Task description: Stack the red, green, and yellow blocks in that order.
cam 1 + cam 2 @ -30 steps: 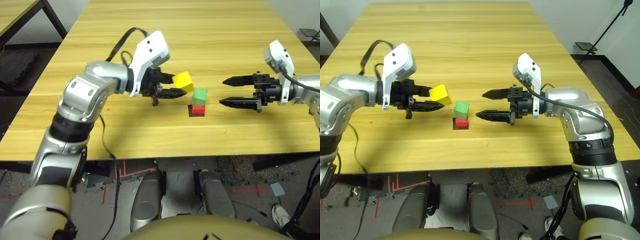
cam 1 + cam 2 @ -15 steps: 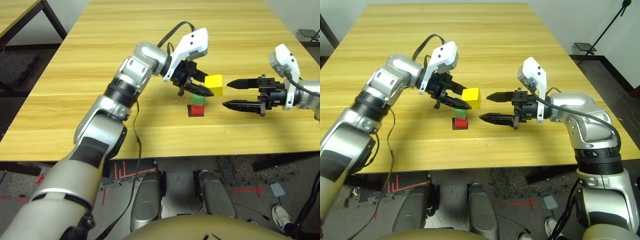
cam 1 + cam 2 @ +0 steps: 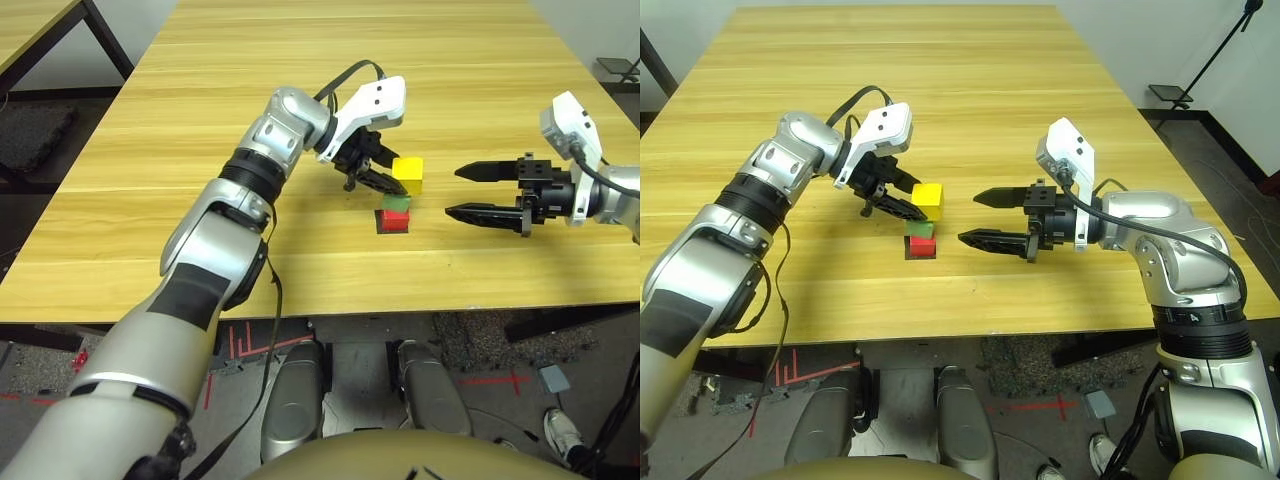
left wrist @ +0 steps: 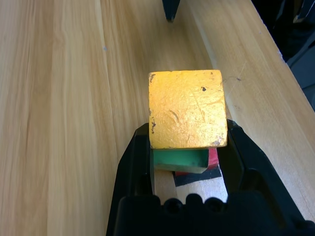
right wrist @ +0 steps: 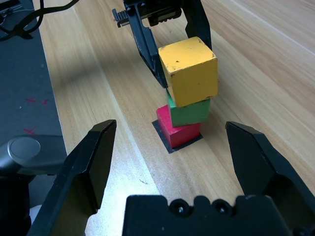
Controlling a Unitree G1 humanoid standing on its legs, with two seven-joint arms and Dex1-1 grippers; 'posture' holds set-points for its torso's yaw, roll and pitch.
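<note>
Wood-grain surface (image 3: 200,240), black square patch (image 3: 910,257) on it, near the edge on the robot's side. Red block (image 5: 172,129) sits on the patch. Green block (image 5: 189,112) on top of red, turned slightly relative to it. Yellow block (image 5: 191,73) is at the top of the stack, above green; can't tell if its weight is on green yet. Left end effector (image 4: 188,130) is clamped on yellow, one finger on each side of it. Right end effector (image 3: 988,219): fingers wide apart, nothing between them, held beside the stack on the robot's right, pointing toward it.
</note>
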